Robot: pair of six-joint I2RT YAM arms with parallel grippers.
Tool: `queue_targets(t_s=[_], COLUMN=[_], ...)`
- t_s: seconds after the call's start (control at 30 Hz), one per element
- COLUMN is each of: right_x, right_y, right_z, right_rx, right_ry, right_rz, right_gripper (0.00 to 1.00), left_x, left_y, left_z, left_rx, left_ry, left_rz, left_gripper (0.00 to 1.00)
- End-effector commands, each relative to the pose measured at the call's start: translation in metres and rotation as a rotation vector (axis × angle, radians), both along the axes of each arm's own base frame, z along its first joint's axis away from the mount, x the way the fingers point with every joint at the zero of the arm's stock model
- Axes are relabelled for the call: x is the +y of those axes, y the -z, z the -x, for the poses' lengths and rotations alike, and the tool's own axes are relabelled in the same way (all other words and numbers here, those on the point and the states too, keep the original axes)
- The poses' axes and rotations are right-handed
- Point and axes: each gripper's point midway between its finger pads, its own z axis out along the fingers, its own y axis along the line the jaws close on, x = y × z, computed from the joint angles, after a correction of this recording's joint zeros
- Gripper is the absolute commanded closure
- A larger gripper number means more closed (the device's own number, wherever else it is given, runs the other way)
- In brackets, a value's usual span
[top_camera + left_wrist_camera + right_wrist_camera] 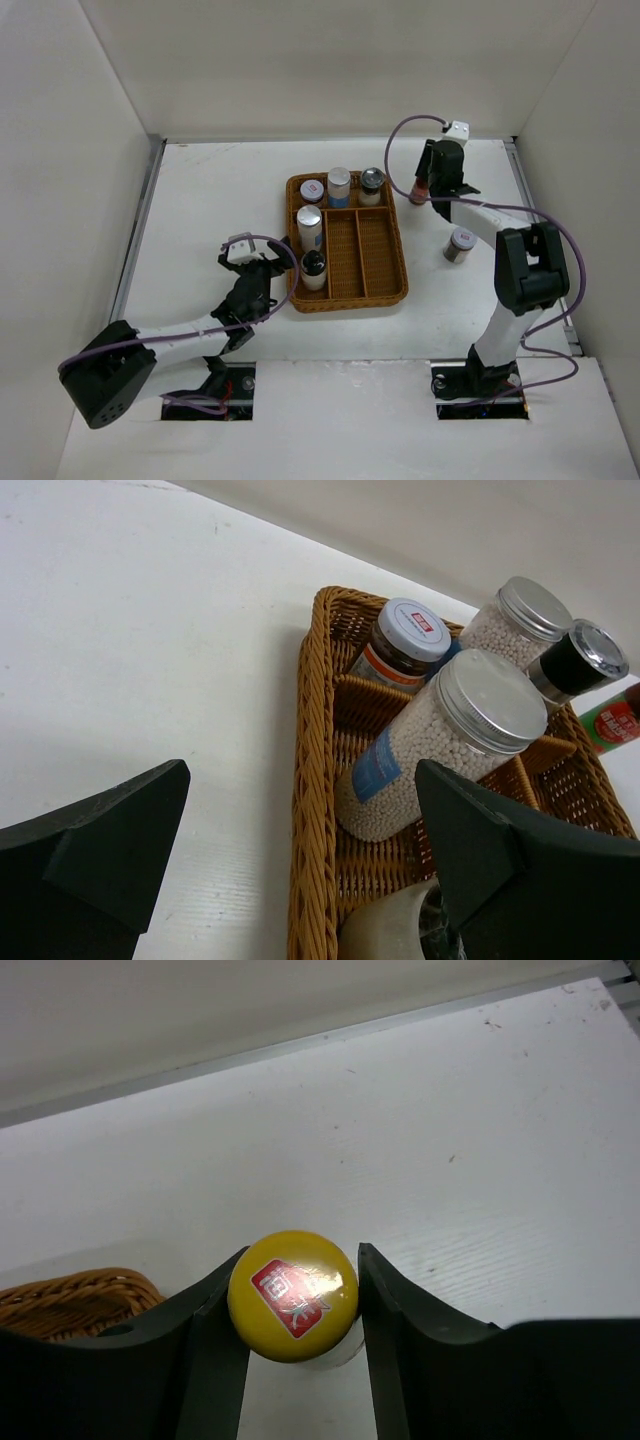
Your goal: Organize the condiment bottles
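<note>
White tabletop (200, 200), walled on three sides. My left gripper (268, 272) hangs wide open and empty at the near-left corner of the wicker tray (400, 255). My right gripper (428, 190) is clamped on the yellow cap (293, 1295) of the red sauce bottle (419, 190), standing upright just right of the tray's far corner, so I'd carry it leftward.

Count: brown wicker divided tray (380, 262), one. Small condiment bottles and shaker jars (309, 228), seven: five inside the tray, two outside. Among the seven, one slim red yellow-capped sauce bottle (293, 1295).
</note>
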Motion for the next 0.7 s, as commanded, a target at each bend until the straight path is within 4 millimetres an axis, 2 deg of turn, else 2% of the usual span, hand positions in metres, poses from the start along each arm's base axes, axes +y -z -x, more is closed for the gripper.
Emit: queue_targets(t_s=[0.0, 0.07, 0.13, 0.2, 0.3, 0.43, 0.67], right_x=[-0.010, -0.013, -0.007, 0.004, 0.033, 0.078, 0.151], right_y=[-0.084, -0.121, -0.152, -0.169, -0.176, -0.173, -0.180], right_z=[0.002, 0.019, 0.040, 0.061, 0.088, 0.115, 0.137], right_rx=[-0.244, -0.312, -0.353, -0.356, -0.345, -0.340, -0.358], right_ry=[0.060, 0.075, 0.053, 0.020, -0.054, -0.163, -0.342], right_rz=[0.002, 0.007, 0.009, 0.004, -0.011, -0.037, -0.115], right_gripper=[0.72, 0.73, 0.74, 0.74, 0.74, 0.74, 0.74], left_x=[-0.007, -0.007, -0.006, -0.004, -0.005, -0.005, -0.002], left_y=[-0.024, -0.024, -0.026, -0.027, -0.025, -0.025, -0.022], left_z=[-0.007, -0.006, -0.005, -0.003, -0.004, -0.003, -0.004], left_rx=[-0.062, -0.064, -0.073, -0.079, -0.076, -0.078, -0.071], left_ry=[0.008, 0.008, 0.008, 0.008, 0.008, 0.010, -0.006], left_rz=[0.084, 0.087, 0.098, 0.106, 0.107, 0.109, 0.102], left_gripper=[0.00, 0.00, 0.00, 0.00, 0.00, 0.00, 0.00])
